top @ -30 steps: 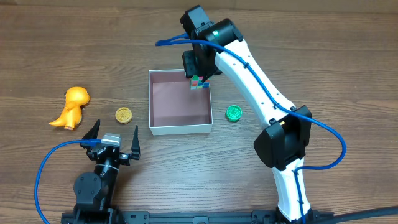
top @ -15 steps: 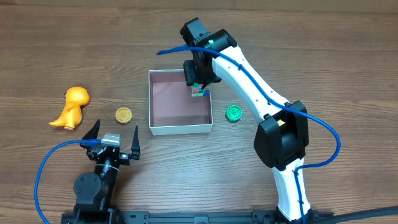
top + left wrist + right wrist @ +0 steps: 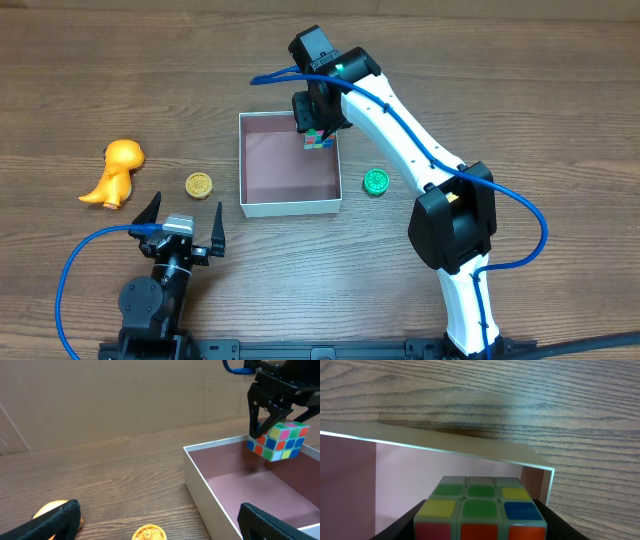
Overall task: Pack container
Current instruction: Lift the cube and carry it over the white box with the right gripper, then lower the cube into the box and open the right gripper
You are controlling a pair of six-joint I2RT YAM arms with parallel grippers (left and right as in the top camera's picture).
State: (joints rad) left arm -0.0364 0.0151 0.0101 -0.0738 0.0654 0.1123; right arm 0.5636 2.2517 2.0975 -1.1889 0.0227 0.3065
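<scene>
The right gripper (image 3: 318, 126) pinches a multicoloured puzzle cube (image 3: 320, 140) over the far right corner of the container (image 3: 278, 168), which sits at mid-table. Only the left wrist view shows the cube hanging clear of the pinkish floor. The right wrist view alone gives its upper stickers: green, yellow, blue, orange. Overhead adds what both miss, a green disc (image 3: 376, 181) just right of the container. An orange dinosaur (image 3: 115, 172) and a yellow disc (image 3: 199, 185) lie to the container's left, the disc's embossing too small to read. The left gripper (image 3: 187, 206) rests spread wide, near the container's front left corner.
</scene>
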